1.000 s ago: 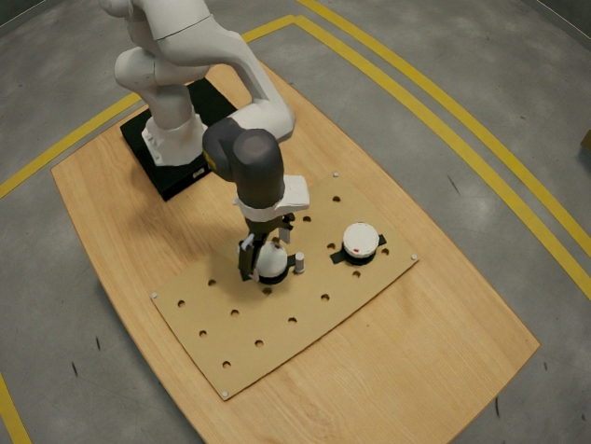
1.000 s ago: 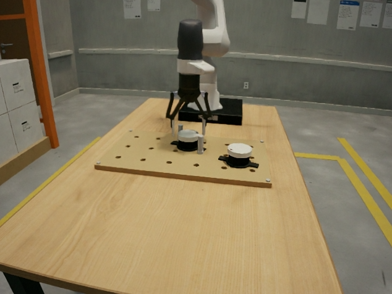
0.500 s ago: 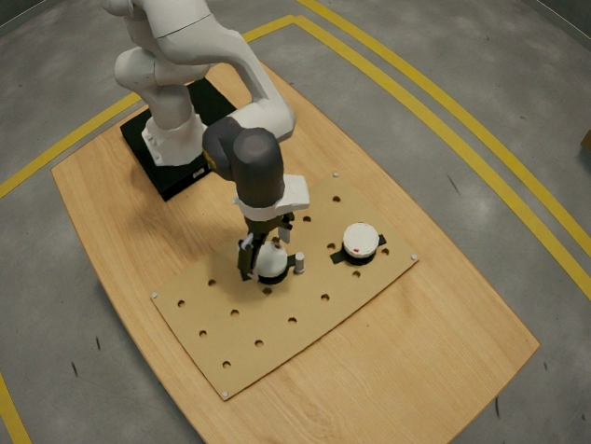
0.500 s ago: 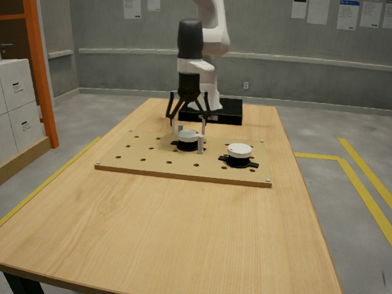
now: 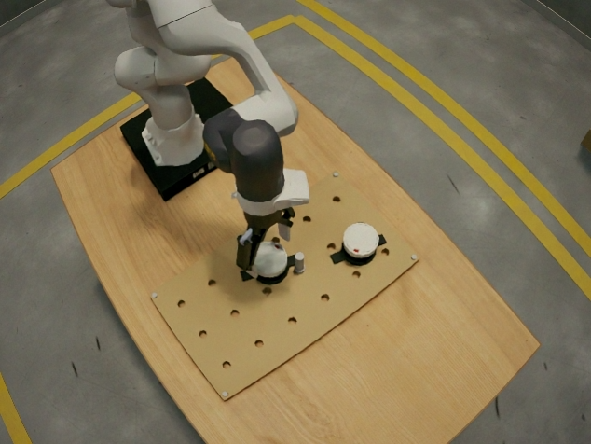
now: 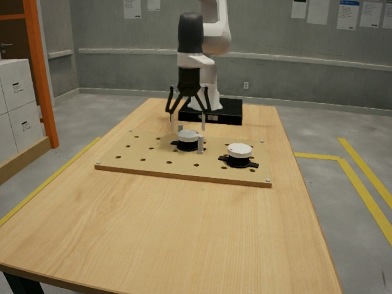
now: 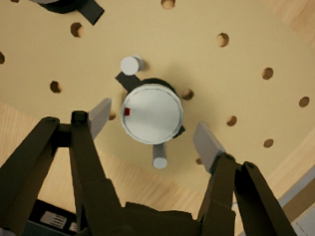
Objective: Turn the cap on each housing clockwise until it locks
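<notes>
Top: gripper [image 5: 265,245] [image 6: 188,130] [image 7: 154,119] over near cap [image 5: 269,260] [image 6: 188,135] [image 7: 153,114], other cap [image 5: 361,239] [image 6: 239,149] off to one side. Exterior: fingertips above near cap, one each side, wide open, holding nothing. Wrist: cap between the fingers, pegs [image 7: 132,65] [image 7: 159,161] outside the finger line, so closing looks unobstructed.

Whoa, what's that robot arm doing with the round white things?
The gripper is open above one white cap, with a finger on each side, holding nothing. That cap sits on a black housing between two pegs. The other capped housing stands upright nearby. I can't tell if either cap is locked.
</notes>
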`<state>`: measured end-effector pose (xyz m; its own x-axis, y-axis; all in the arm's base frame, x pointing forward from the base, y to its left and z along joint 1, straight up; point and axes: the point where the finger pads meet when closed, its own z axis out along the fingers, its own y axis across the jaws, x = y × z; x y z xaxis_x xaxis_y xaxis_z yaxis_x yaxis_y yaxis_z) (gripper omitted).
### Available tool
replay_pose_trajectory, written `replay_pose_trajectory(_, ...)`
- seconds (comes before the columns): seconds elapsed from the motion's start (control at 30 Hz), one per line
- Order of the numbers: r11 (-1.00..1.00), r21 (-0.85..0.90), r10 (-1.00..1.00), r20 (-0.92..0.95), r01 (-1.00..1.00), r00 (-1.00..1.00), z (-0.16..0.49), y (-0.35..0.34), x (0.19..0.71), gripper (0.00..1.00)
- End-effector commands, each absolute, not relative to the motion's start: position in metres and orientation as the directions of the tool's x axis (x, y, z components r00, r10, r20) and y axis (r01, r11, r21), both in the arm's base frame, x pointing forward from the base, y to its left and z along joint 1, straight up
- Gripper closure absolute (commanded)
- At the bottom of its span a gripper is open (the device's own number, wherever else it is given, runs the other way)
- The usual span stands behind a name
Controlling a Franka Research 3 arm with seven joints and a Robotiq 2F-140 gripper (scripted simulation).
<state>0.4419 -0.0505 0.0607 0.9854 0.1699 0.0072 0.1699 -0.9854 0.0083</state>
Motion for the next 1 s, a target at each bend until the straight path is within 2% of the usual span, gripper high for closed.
replay_pose_trajectory(0.0, -0.982, 0.0, 0.191, 0.001, 0.191, 0.982, 0.068, -0.047, 0.44, 0.22)
replay_pose_trajectory(0.97, -0.982, 0.0, 0.191, 0.001, 0.191, 0.982, 0.106, -0.047, 0.44, 0.22)
